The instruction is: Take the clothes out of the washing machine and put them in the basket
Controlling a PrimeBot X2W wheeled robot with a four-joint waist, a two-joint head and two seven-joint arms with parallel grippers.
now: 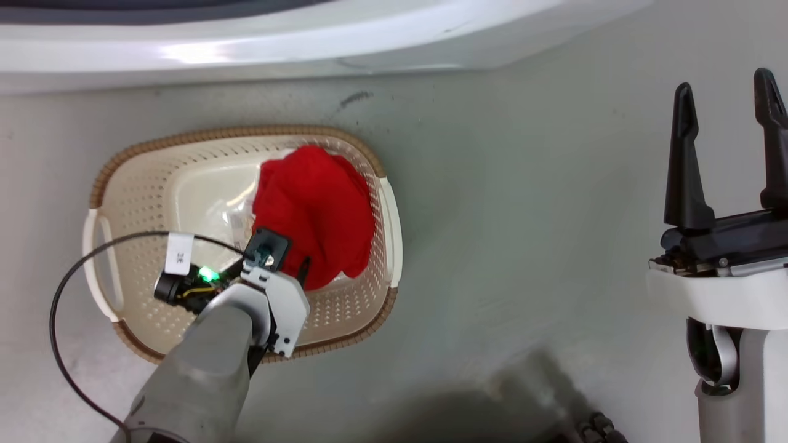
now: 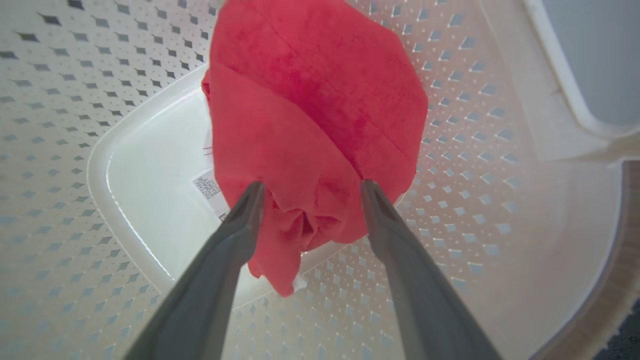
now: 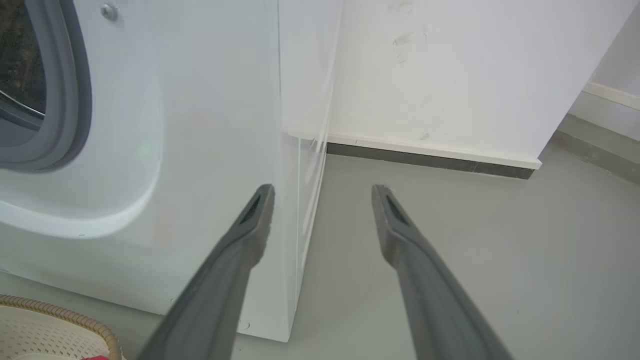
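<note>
The red garment point(image 1: 314, 215) is lying in the basket point(image 1: 234, 132), at its right edge, with the jaws of the left gripper point(image 2: 311, 189) being held wide on either side of a fold. The right gripper point(image 1: 724, 80) is being held wide and empty. That fold could be snagged and pulled out while the gripper is being lifted.

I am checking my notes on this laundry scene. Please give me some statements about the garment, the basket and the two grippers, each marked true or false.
1. The red garment lies inside the basket. True.
2. The left gripper is shut on the garment. False: it is open, with the garment in front of it.
3. The right gripper is open and holds nothing. True.
4. The basket stands on top of the washing machine. False: it stands on the grey floor in front of the machine.
</note>
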